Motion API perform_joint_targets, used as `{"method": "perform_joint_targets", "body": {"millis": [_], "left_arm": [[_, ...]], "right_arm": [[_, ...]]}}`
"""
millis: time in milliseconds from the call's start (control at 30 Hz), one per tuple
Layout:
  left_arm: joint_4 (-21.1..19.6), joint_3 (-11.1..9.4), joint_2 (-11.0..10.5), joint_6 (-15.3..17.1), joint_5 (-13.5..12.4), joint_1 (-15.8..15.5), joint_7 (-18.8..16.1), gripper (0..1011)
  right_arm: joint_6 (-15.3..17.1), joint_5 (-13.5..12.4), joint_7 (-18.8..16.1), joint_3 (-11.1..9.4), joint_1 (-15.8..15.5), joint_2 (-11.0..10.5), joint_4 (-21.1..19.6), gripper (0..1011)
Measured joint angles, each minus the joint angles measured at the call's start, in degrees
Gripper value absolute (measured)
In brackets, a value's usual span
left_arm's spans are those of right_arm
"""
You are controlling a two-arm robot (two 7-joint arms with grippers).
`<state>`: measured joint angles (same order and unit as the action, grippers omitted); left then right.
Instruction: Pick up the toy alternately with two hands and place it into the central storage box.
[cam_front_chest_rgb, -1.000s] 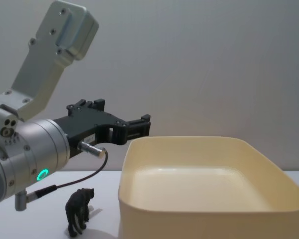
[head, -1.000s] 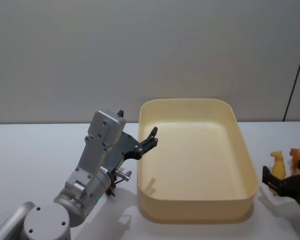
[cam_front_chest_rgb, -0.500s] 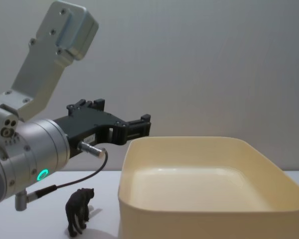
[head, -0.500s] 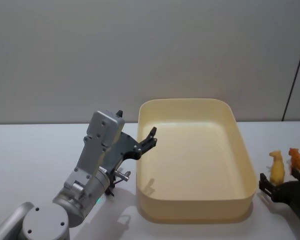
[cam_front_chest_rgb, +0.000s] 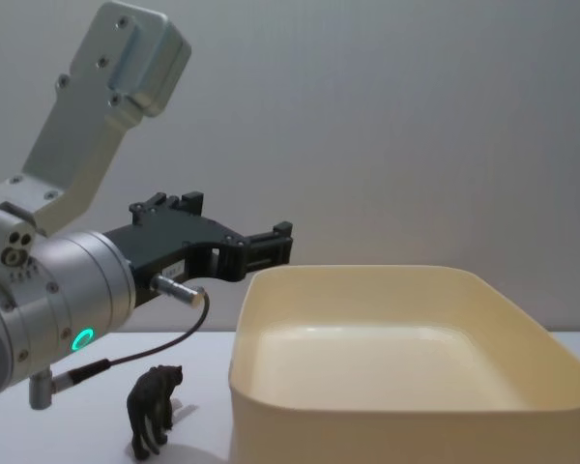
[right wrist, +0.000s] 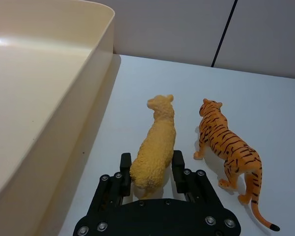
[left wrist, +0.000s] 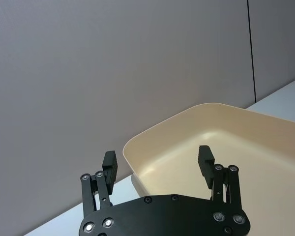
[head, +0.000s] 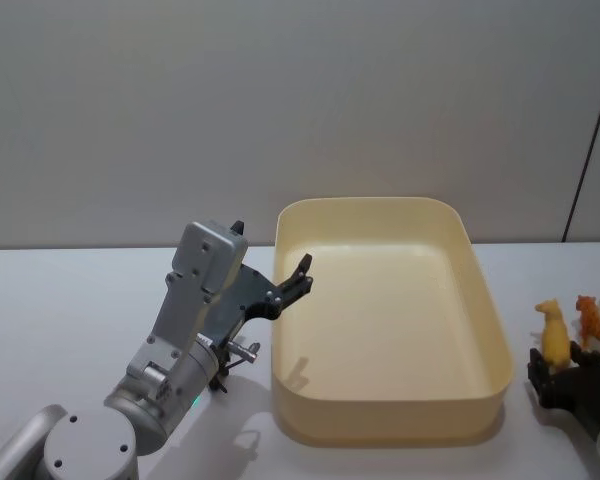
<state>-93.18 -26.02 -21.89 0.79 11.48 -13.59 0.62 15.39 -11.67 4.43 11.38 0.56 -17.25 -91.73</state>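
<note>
Straddling yellow toy (right wrist: pixel 157 142) rump closely, right pincer (right wrist: pixel 151 157): grip cannot be told. Squeeze to be centred, tiger (right wrist: pixel 226 147) avoided. Empty, wide open: left pincer (left wrist: pixel 157 158) by storage box (head: pixel 390 420).

Found box (head: pixel 390 422) mid-way across the table (head: pixel 60 300), panther (cam_front_chest_rgb: pixel 155 408) left of it, left gripper (left wrist: pixel 157 158) higher up beside the box's left rim. Saw sheep (right wrist: pixel 156 140) right of the box, tiger (right wrist: pixel 227 147) just right of the sheep, right gripper (right wrist: pixel 151 160) clasping the sheep's rump from the near side.
</note>
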Motion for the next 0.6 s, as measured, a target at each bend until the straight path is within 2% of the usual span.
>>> {"method": "perform_joint_targets", "body": {"millis": [267,600], "left_arm": [[0.0,0.0,0.0,0.0,0.0,0.0,0.0,1001],[0.0,0.0,0.0,0.0,0.0,0.0,0.0,1002]], "right_arm": [[0.0,0.3,0.1,0.1,0.1,0.2,0.3,317],[-2.5,0.6,0.0,-0.1,-0.4,0.1,-0.5,313]]}}
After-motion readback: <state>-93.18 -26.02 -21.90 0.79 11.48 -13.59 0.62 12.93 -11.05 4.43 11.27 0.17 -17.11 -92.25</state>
